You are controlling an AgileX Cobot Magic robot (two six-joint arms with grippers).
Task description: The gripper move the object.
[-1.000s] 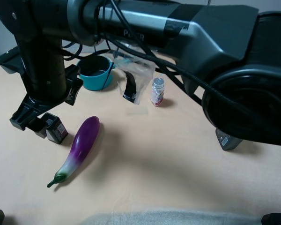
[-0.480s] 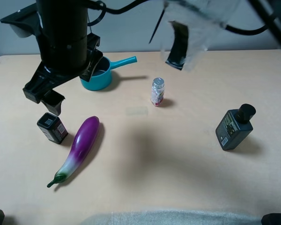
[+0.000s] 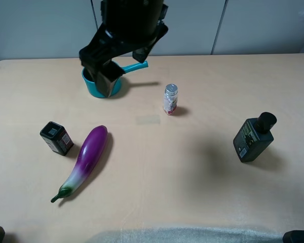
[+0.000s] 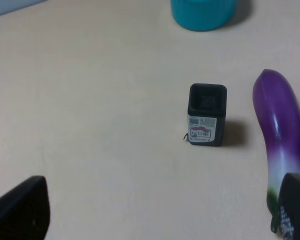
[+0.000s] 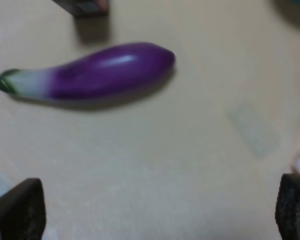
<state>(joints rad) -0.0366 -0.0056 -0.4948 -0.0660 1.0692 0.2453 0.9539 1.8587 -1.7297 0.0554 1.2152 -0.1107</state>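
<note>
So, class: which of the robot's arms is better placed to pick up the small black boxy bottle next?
Probably the left. Its wrist view looks straight at the small black bottle, framed between wide-apart jaws, with the left gripper on that side. The right wrist view mainly shows the eggplant.

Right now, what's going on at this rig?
Nothing is held. The left hand hangs open above the table, well clear of the small black bottle, which stands upright beside the eggplant. The left wrist view shows that bottle standing free, nothing gripping it. A clear shaker and a dark-green bottle stand further right. The right hand is open, empty, high over the table.
</note>
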